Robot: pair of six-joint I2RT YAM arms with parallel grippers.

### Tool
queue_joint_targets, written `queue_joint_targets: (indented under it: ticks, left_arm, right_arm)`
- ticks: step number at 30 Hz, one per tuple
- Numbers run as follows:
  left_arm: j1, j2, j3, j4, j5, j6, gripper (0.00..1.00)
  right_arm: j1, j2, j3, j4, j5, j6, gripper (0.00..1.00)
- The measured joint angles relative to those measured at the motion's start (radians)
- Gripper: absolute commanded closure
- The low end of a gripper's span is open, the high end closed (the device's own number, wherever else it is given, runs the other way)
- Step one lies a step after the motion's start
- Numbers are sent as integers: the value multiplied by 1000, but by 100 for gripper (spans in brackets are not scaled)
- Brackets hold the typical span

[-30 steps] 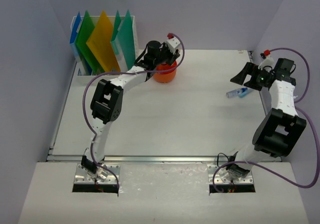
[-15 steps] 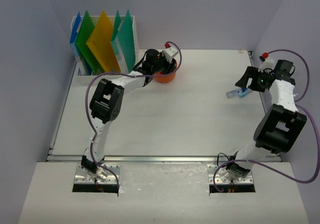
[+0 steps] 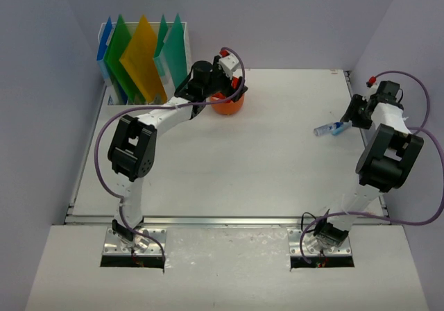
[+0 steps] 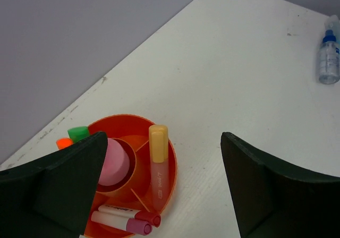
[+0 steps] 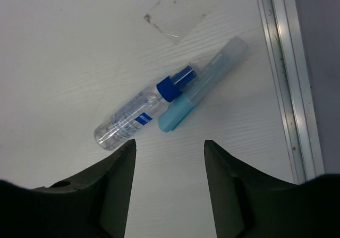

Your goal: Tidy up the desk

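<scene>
Pale lavender walls enclose the large white desk (image 3: 243,172), with its metal rail (image 3: 229,221) along the near edge. By the right edge, the right gripper (image 5: 170,153) hangs with jaws spread above a clear plastic spray bottle with a blue cap (image 5: 127,122) and a pale teal capped marker (image 5: 204,84). The two lie touching and are probably loose strays awaiting collection. The bottle's blue label is too small to read. Toward the far edge, the left gripper (image 4: 162,147), spread wide, hovers over a round orange plastic organiser (image 4: 119,120) holding a yellow-capped highlighter (image 4: 158,158), likely the strays' destination. A white slotted file rack (image 3: 113,97) with coloured folders (image 3: 142,64) fills the far left corner.
</scene>
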Motion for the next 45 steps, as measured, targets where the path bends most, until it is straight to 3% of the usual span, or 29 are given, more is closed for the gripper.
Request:
queue_joint_targets:
  ticks: [8, 31, 45]
  left_arm:
    - [0, -81, -46, 0, 14, -14, 10]
    - [0, -100, -79, -35, 41, -20, 5]
    - [1, -100, -79, -36, 44, -20, 4]
  right_arm:
    - [0, 74, 20, 27, 102, 27, 53]
    - [13, 231, 87, 201, 256, 88, 50]
    - [28, 345, 189, 186, 305, 178, 60]
